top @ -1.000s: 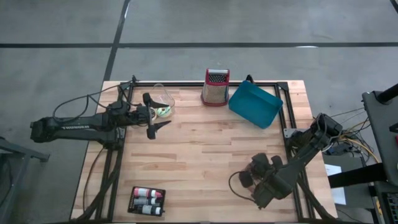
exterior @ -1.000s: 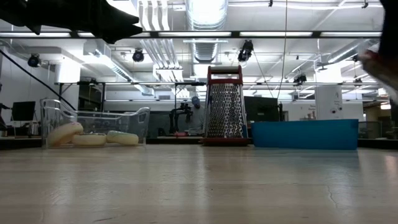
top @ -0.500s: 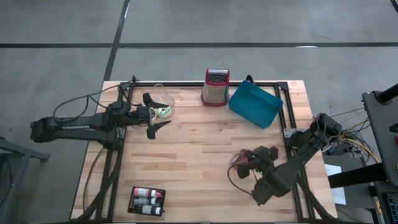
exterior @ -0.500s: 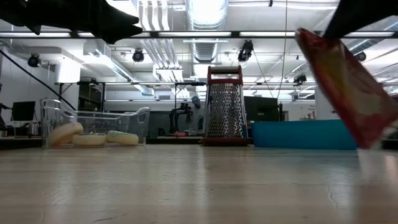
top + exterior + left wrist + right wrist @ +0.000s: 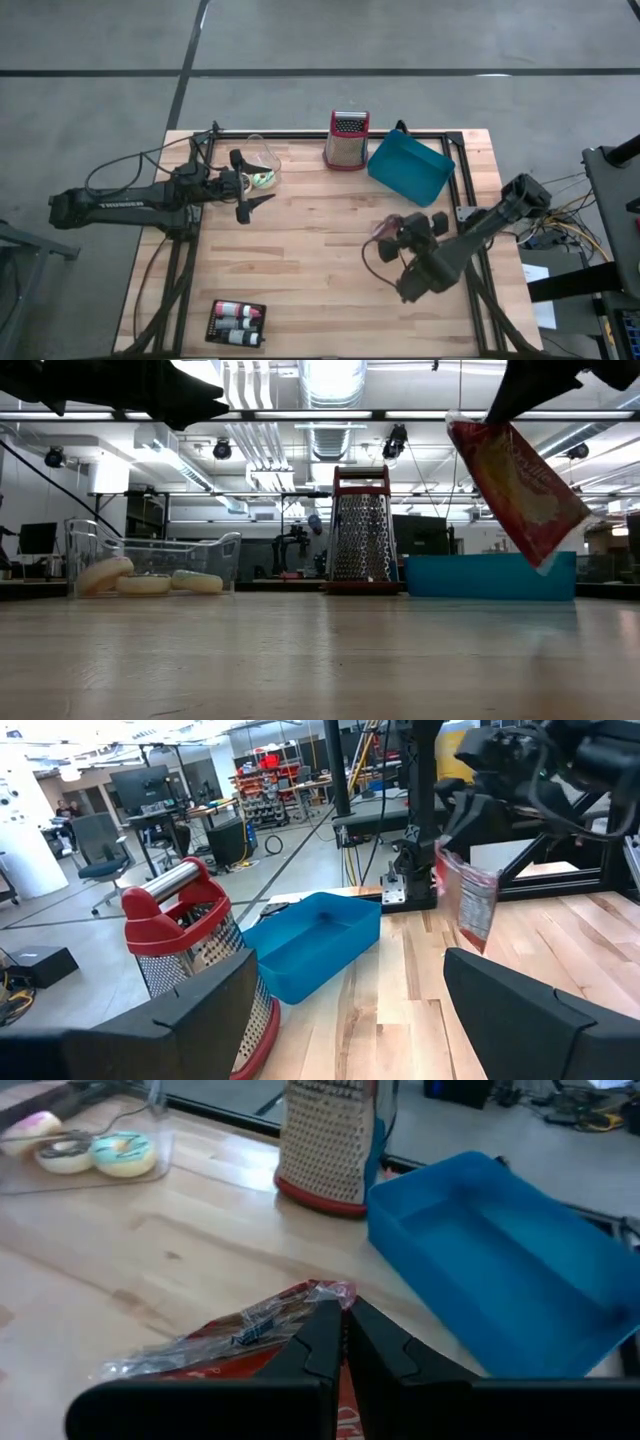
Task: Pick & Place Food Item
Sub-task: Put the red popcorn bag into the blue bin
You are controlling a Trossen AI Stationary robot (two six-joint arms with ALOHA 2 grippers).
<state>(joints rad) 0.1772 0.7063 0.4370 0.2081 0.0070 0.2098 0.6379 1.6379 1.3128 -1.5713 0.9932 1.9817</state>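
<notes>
Snack bag [image 5: 520, 488]: red foil pack, hanging tilted in the air over the right half of the table [image 5: 300, 270], clear of the wood, top edge pinched. Right gripper [image 5: 345, 1342]: fingers closed on the bag's upper edge, bag dangling below; sits between table centre and the right edge. Blue bin [image 5: 410, 168]: open, tilted, near the far right corner, just beyond the gripper; likely drop spot (judgement). Grater [image 5: 346, 140]: upright at the far edge, just left of the bin. Clear tub [image 5: 152, 565]: w/ donuts [image 5: 66, 1146], toward the far left corner. Left gripper [image 5: 246, 187]: waits beside the tub near the left edge, fingers spread apart, holding nothing. Small tray of bottles [image 5: 236, 322]: near-left corner.

Step in hand: carry to bin. To do well: keep the pinch firm, since the bag swings; lift enough for its low corner to clear the bin wall; steer right of the grater; centre over the bin before letting go.
</notes>
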